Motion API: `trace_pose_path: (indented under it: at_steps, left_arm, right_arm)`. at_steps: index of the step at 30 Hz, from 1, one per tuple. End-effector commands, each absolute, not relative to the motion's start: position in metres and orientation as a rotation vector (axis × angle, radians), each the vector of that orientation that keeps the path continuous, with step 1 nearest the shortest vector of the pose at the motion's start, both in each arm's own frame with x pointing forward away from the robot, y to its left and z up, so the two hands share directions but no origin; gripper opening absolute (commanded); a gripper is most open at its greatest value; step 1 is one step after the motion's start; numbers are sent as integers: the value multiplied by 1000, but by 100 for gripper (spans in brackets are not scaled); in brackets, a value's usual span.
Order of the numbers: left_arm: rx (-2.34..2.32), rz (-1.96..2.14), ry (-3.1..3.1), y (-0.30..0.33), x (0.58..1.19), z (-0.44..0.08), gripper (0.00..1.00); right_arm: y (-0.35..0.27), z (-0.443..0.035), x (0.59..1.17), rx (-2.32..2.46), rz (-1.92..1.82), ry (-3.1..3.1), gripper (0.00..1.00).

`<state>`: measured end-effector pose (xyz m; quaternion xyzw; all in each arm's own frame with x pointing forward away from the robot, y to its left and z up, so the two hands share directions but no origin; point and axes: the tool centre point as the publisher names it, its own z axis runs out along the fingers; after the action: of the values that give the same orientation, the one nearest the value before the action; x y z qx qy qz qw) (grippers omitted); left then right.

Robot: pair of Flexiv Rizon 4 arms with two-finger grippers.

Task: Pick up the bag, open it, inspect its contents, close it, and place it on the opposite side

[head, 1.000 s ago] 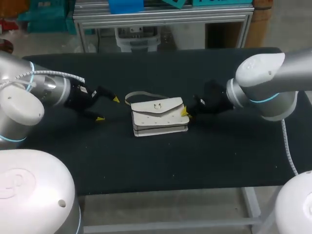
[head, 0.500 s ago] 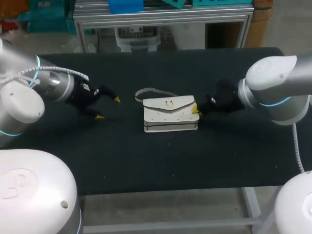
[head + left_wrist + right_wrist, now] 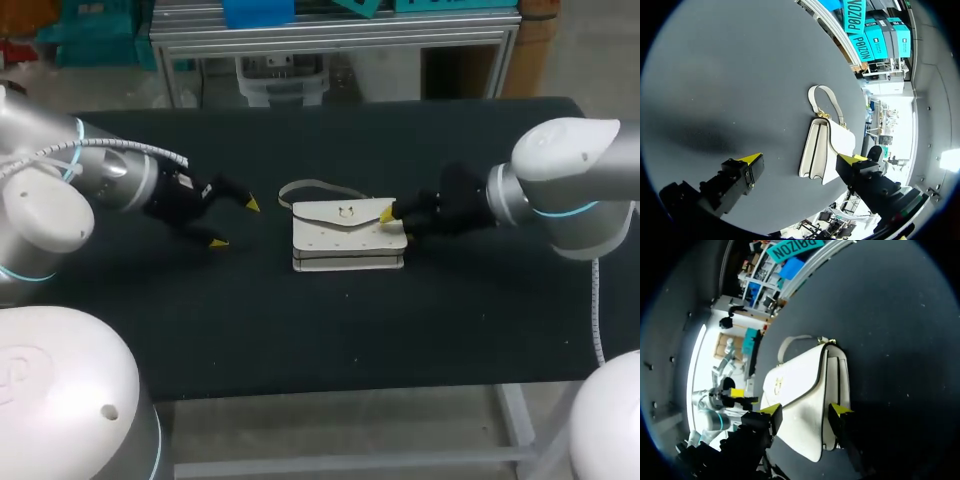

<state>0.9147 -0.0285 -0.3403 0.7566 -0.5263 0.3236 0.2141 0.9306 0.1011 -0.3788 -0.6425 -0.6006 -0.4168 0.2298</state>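
**Light, boxy bag lay flat at mid-table: hold the body, not the strap**

Head view: your bag (image 3: 349,236) lay flat near the middle of the tabletop (image 3: 300,330), flap up and closed, its strap (image 3: 310,187) curling loosely toward the far edge. Your left gripper (image 3: 235,223) hung just above the cloth on the bag's left, well apart from it, with its fingers spread wide. Your right gripper (image 3: 393,222) sat at the bag's right end, one yellow tip over the flap corner. You could not tell from here whether it was clamped.

Left wrist view: the bag (image 3: 832,145) showed ahead of the left gripper (image 3: 802,160), with bare cloth between them. The strap (image 3: 825,97) lay on the far side, and nothing was held.

Right wrist view: the bag's (image 3: 800,385) end filled the space at the right gripper (image 3: 805,411). Contact on both sides could not be confirmed.

Handling, as a judgement: the bag looked small and light, with a fairly stiff layered body that should keep its shape under a pinch. The smooth white face seemed likely to slip, and the strap (image 3: 785,347) looked limp, so it would swing and give poor control. The firm layered end appeared the safer hold, with the flap's free lower lip the place to lift it open.
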Motion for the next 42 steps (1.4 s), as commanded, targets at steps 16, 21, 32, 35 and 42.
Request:
trace_pose_path:
  at_steps: [16, 21, 32, 35, 42]
  left_arm:
    - [1992, 937, -1458, -49, 913, -340, 100]
    - [2024, 935, -1440, -42, 916, -339, 100]
    - [2091, 933, -1425, -28, 920, -340, 100]
    - [2114, 924, -1444, -25, 922, -340, 100]
    - [2182, 832, -1602, -20, 925, -342, 100]
  right_arm:
    - [99, -378, 923, -1723, -1203, -1594, 34]
    - [105, -390, 925, -1713, -1147, -1604, 0]
    - [87, -392, 940, -1767, -1148, -1610, 0]
    - [82, -392, 944, -1774, -1150, -1612, 0]
    - [64, -398, 952, -1748, -1097, -1619, 0]
